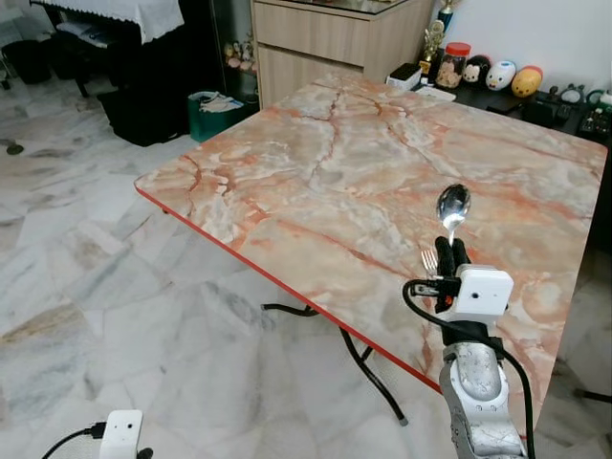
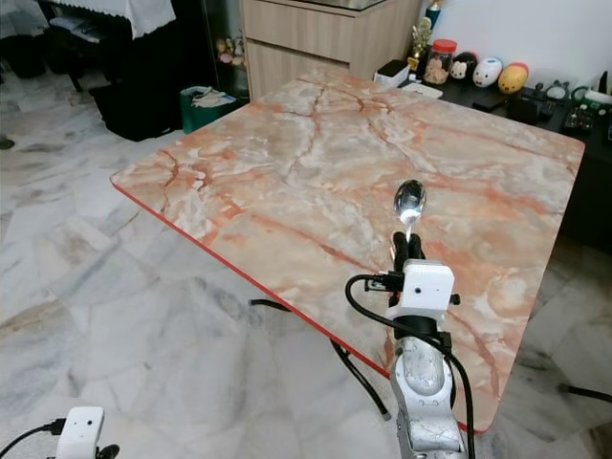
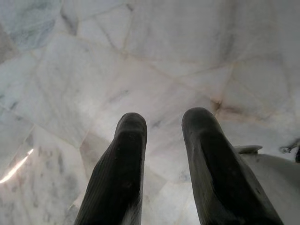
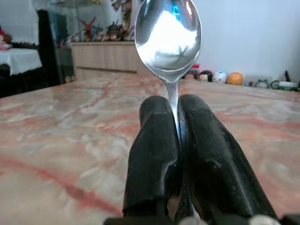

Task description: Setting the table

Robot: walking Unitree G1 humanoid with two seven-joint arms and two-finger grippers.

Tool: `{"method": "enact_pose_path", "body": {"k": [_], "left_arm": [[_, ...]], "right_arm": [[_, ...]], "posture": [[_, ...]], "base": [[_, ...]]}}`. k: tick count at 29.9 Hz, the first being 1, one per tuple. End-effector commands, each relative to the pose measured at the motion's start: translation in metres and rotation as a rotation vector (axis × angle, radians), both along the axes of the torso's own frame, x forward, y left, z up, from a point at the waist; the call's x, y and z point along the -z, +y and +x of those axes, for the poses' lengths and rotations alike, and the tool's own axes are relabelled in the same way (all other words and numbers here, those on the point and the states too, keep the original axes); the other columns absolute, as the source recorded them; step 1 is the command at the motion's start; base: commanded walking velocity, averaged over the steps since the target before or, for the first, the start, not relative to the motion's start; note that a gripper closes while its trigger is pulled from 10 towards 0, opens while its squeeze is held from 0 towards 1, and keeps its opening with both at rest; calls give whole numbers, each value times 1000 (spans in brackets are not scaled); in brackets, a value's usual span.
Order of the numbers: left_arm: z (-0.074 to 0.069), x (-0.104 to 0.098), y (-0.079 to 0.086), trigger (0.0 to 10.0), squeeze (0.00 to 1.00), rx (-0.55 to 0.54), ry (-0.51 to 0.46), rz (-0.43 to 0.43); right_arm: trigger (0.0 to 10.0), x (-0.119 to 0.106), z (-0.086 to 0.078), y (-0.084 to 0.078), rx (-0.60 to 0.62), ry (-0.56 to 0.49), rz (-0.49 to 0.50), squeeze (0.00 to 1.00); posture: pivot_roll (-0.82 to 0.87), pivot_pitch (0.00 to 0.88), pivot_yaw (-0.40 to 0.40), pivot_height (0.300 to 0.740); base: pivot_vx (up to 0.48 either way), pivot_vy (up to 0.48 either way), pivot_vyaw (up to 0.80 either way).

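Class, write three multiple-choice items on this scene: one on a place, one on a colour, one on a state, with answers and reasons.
1. Where is the right tool?
A. over the table's near edge
B. down by the floor
C. on the cabinet

2. What colour is the table edge?
A. blue
B. red
C. green

3. What state is the left tool in?
A. shut on a cup
B. shut on a cloth
C. open, holding nothing

Answers: A, marble top lies beneath it, spoon raised; B, a red rim lines the marble; C, the fingers stand apart over the floor tiles.
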State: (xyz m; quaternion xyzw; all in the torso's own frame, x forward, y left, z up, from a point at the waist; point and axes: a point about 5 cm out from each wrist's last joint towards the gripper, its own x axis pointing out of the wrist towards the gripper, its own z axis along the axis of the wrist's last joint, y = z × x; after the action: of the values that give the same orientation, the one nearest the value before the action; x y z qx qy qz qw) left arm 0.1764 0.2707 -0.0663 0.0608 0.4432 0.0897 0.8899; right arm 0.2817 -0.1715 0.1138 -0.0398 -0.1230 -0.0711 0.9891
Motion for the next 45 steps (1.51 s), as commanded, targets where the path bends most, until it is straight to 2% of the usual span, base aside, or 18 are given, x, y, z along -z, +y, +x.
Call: {"method": "enact_pose_path", "body": {"k": [1,6,8,12,13,15,16,17,19,21,28,33,45], "left_arm": [[-2,1,1,10000,0,13,11,6],[3,0,-4,10000,0,-5,2,-6],[3,0,-4,10000,0,-5,2,-6],[4,2,-9,10000,0,14,14,-11],[5,3,-15,10000,0,31,22,-15],[7,3,-17,10000,0,34,22,-17],[9,4,-24,10000,0,40,19,-23],[9,4,-24,10000,0,40,19,-23],[17,6,-44,10000,0,61,6,-42],[18,6,-47,10000,0,70,5,-44],[15,8,-47,10000,0,84,20,-35],[15,7,-45,10000,0,76,18,-30],[18,4,-41,10000,0,39,-1,-26]], "right_arm": [[10000,-5,2,0,7,-23,6,0],[10000,-9,14,-1,18,-38,8,0],[10000,-9,14,-1,18,-38,8,0],[10000,-12,23,6,-1,-48,11,0],[10000,-19,29,12,-16,-73,18,0],[10000,-21,31,13,-20,-80,19,0],[10000,-22,32,13,-21,-82,19,0],[10000,-22,32,13,-21,-82,19,0],[10000,-23,33,9,-19,-95,9,0],[10000,-22,34,9,-28,-97,-4,0],[10000,-23,33,8,-2,-115,26,0],[10000,-23,37,17,-43,-111,13,0],[10000,-29,42,16,-48,-124,5,0]], "posture": [[87,0,-1,740],[137,0,-16,740],[137,0,-16,740],[130,0,-16,740],[128,0,-15,740],[128,0,-16,740],[129,0,-21,740],[129,0,-21,740],[129,0,-31,740],[126,0,-25,740],[127,0,-8,740],[131,0,-5,740],[143,0,-12,740]], "base": [[0,0,0],[0,0,0],[0,0,0],[0,0,0],[0,0,0],[0,0,0],[0,0,0],[0,0,0],[0,0,0],[0,0,0],[0,0,0],[0,0,-704],[0,0,-671]]}}
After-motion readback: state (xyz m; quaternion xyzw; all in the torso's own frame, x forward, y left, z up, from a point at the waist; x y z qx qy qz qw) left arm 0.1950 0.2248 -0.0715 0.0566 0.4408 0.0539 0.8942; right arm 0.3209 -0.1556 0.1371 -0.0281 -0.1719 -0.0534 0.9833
